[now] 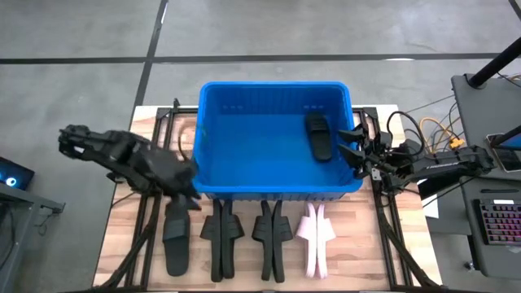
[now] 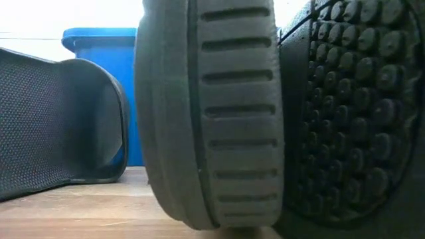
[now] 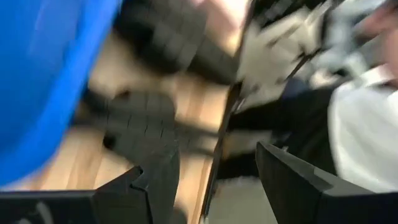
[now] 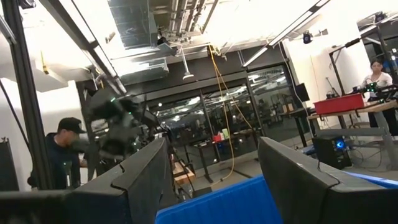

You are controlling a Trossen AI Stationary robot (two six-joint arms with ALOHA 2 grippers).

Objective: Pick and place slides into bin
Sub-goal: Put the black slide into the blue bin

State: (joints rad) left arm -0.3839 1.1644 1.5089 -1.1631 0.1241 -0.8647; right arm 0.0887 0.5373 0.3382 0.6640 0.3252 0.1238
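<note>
The blue bin stands at the table's middle, and one black slide lies flat on its floor at the right. On the table in front of the bin are a flat black slide, two pairs of black slides on edge and a pair of pale pink slides. My left gripper is open and empty by the bin's near left corner, over the flat slide's far end. In the left wrist view nothing lies between its fingers. My right gripper is open and empty at the bin's right rim.
The low view is filled by black slide soles standing close to the camera, with the bin behind them. Cables and a keyboard lie beyond the table's right edge. People stand in the room beyond.
</note>
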